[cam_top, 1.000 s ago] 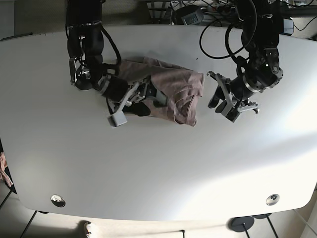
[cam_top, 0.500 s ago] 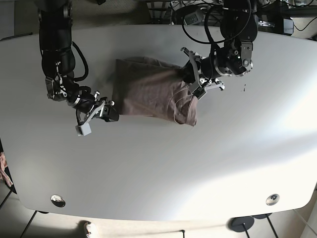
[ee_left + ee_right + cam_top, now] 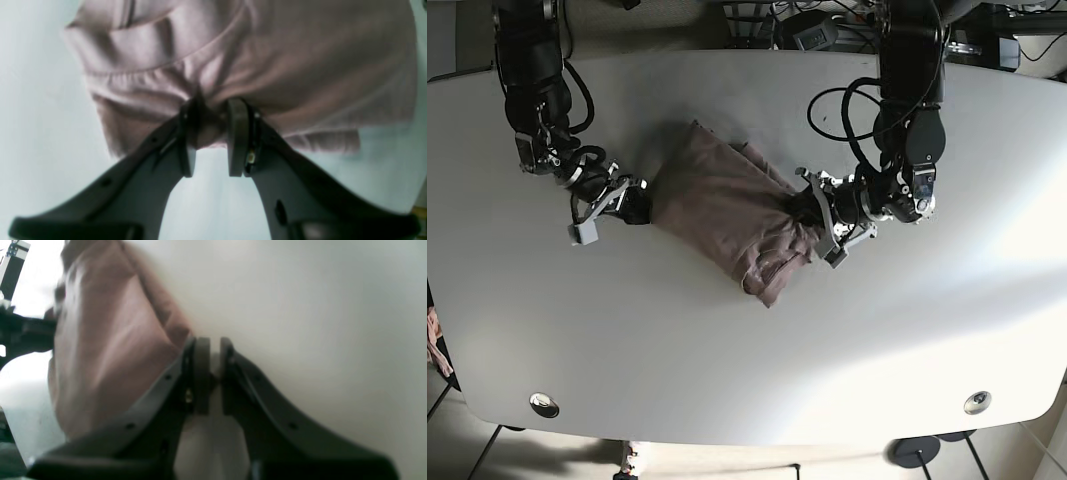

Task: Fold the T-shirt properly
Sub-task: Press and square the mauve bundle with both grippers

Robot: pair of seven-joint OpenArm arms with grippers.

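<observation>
The dusty-pink T-shirt [image 3: 722, 205] lies folded in a slanted bundle at the middle of the white table [image 3: 747, 340]. My left gripper [image 3: 810, 215] is at the shirt's right edge and is shut on a pinch of fabric. The left wrist view shows cloth [image 3: 267, 60] bunched between the fingers of that gripper [image 3: 211, 133]. My right gripper [image 3: 632, 205] sits at the shirt's left corner. In the right wrist view that gripper [image 3: 214, 363] has its jaws nearly together with the shirt's corner showing between them, and the rest of the shirt [image 3: 100, 340] lies just beside its left finger.
Two round metal fittings [image 3: 544, 404] [image 3: 977, 402] sit near the table's front corners. Cables and equipment [image 3: 827, 25] lie behind the far edge. A stand base [image 3: 917, 452] shows below the front edge.
The shirt has turned from lying level to lying on a slant, its right end dragged toward the front. My left gripper moved down with it. My right gripper moved down to the shirt's left corner.
</observation>
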